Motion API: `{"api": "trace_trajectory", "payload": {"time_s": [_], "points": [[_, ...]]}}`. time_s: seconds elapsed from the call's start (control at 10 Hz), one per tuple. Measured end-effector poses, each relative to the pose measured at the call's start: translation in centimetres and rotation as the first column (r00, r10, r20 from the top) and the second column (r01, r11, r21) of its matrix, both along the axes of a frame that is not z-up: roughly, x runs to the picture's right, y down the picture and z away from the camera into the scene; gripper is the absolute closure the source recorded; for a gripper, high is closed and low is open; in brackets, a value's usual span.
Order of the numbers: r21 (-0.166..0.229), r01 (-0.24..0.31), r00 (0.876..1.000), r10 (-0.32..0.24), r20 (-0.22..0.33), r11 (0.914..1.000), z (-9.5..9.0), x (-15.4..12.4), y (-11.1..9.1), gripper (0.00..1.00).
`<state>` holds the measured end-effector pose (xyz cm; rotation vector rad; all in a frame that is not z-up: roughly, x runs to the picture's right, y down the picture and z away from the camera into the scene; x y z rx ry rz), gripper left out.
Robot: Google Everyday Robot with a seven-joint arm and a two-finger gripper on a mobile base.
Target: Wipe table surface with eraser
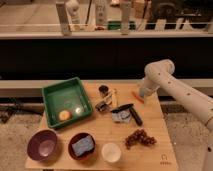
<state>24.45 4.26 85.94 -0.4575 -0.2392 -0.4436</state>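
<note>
Well, the green tray [48, 100] sat on the left part of the worktop [155, 127], and an orange ball [63, 115] lay inside it. Far to the right of the tray, the white arm [170, 85] reached down, and the tool [142, 92] hung well above the worktop, near a small orange thing [137, 97]. The tool was open and held nothing. I could not tell if it touched the orange thing. The eraser [136, 117] lay flat on the worktop, to the right of the tray and apart from the tool. Just in front of the tray stood a purple bowl [42, 145] and a dark red bowl [72, 142] with a blue sponge [83, 146] in it. Farther right of the tray, along the front, sat a white cup [111, 152] and some grapes [139, 137].
</note>
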Motion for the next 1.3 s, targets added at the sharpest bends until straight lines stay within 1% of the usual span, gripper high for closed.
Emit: {"api": "trace_trajectory", "payload": {"time_s": [0.1, 0.2, 0.3, 0.4, 0.5, 0.6, 0.7, 0.8, 0.9, 1.0, 1.1, 1.2, 1.3], "points": [[-0.011, 0.049, 0.997, -0.048, 0.053, 0.9987, 0.3, 0.1, 0.8, 0.20], [-0.022, 0.112, 0.987, -0.109, 0.116, 0.9935, 0.5, 0.4, 2.0, 0.20], [-0.020, 0.175, 0.971, -0.169, 0.170, 0.9843, 0.5, 0.8, 3.2, 0.20], [-0.011, 0.240, 0.947, -0.232, 0.222, 0.9707, 0.7, 1.1, 4.5, 0.20], [-0.006, 0.283, 0.926, -0.272, 0.262, 0.9590, 0.8, 1.1, 5.8, 0.20], [0.010, 0.326, 0.900, -0.314, 0.303, 0.9453, 1.0, 1.3, 7.6, 0.20], [0.028, 0.357, 0.879, -0.346, 0.328, 0.9337, 1.0, 1.5, 8.8, 0.20], [0.046, 0.378, 0.861, -0.369, 0.349, 0.9247, 1.0, 1.3, 9.4, 0.20], [0.076, 0.402, 0.832, -0.399, 0.385, 0.9125, 0.8, 0.9, 10.3, 0.20], [0.092, 0.408, 0.817, -0.409, 0.407, 0.9082, 0.5, 0.8, 10.5, 0.20], [0.113, 0.418, 0.796, -0.423, 0.432, 0.9016, 0.1, 0.5, 10.8, 0.20], [0.134, 0.433, 0.773, -0.444, 0.453, 0.8914, -0.1, -0.1, 10.9, 0.20], [0.143, 0.449, 0.763, -0.462, 0.452, 0.8821, 0.0, -0.4, 11.1, 0.20]]}}
